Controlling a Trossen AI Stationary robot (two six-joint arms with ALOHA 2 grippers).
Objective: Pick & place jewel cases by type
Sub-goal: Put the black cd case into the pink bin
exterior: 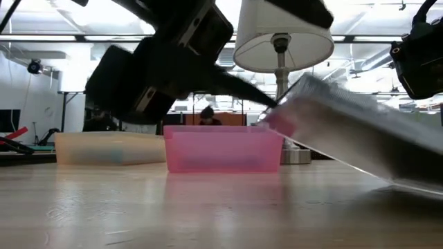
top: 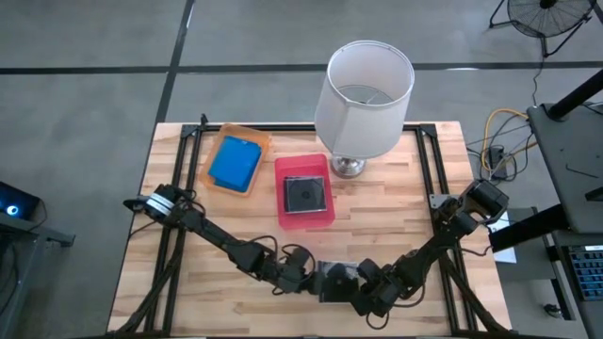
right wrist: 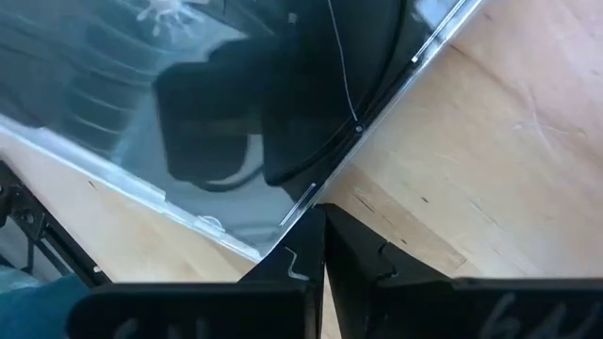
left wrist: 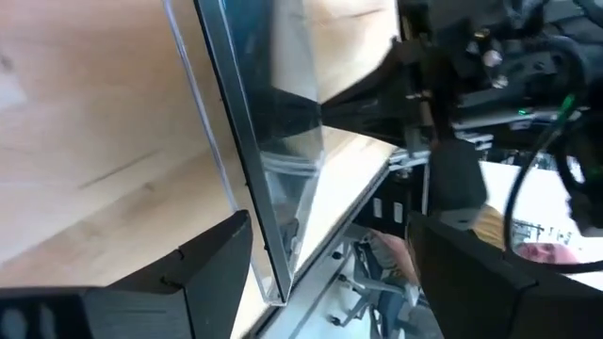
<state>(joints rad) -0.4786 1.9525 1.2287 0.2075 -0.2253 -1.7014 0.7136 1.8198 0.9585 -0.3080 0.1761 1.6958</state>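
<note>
Wooden surface [top: 396, 226], lamp [top: 363, 89] at rear. We noted blue jewel case [top: 234, 163] in orange tray [top: 215, 143], dark case [top: 304, 195] in pink tray [top: 300, 222]: sorted by type. Clear case [exterior: 353, 142] tilted at front edge, right hand [right wrist: 320, 247] pinched on corner; left hand [left wrist: 325, 254] straddled edge, apart, likely steadying.

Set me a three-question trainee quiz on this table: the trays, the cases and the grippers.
1. Multiple choice: what lies in the pink tray?
A. a blue case
B. a dark square case
C. nothing
2. True or false: the left gripper is shut on a blue case.
3. Fill in: the right gripper is shut on the edge of the ___ case.

Key: 1 B. 2 False: its fingers stand apart, with only the clear case between them. 3 clear.
</note>
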